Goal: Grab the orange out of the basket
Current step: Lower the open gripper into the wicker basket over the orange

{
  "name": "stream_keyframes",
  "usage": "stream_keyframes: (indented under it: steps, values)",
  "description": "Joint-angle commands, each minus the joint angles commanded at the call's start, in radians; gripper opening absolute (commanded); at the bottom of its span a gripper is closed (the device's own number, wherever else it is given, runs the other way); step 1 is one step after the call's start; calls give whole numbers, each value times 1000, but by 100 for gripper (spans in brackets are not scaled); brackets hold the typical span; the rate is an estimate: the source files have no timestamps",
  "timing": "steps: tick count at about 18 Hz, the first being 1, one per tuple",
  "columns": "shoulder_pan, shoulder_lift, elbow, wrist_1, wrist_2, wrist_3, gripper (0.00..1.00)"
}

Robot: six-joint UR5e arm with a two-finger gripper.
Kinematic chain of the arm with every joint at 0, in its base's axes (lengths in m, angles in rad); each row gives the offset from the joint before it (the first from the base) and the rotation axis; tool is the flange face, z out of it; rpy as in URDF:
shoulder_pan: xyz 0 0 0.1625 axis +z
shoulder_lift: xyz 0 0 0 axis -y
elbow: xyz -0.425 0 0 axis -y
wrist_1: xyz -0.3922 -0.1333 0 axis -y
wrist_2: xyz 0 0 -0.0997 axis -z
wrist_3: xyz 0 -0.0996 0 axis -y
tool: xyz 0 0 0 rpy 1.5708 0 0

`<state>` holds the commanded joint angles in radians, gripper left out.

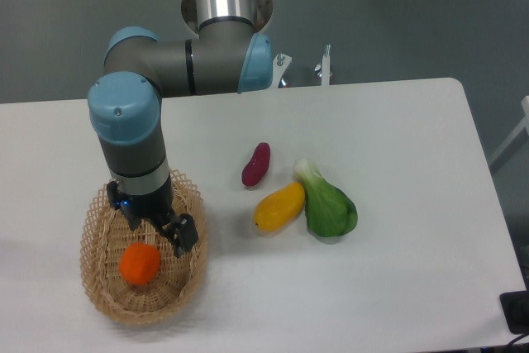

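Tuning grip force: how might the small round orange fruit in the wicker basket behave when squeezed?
The small round orange fruit looks smooth, so it may slip. Being round, it could roll across the woven wicker basket if the gripper nudges it.

The UR5e arm (165,64) reaches from its silver upright column out through a grey elbow with blue caps, its wrist pointing straight down, and the black two-finger gripper (161,233) hangs low beneath it, one finger (183,235) plain to see, the gap between the fingers not clear.
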<state>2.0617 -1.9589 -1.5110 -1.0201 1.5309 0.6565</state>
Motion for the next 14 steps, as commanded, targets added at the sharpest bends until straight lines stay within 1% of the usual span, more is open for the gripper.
stream_keyframes:
  steps: [7, 10, 12, 13, 14]
  values:
    - [0, -6, 0, 2, 0, -9, 100]
    - [0, -12, 0, 3, 2, -40, 100]
    - [0, -15, -2, 15, 2, -58, 100]
    - [0, -20, -2, 20, 2, -77, 100]
    - [-3, -37, 6, 21, 11, -106, 100]
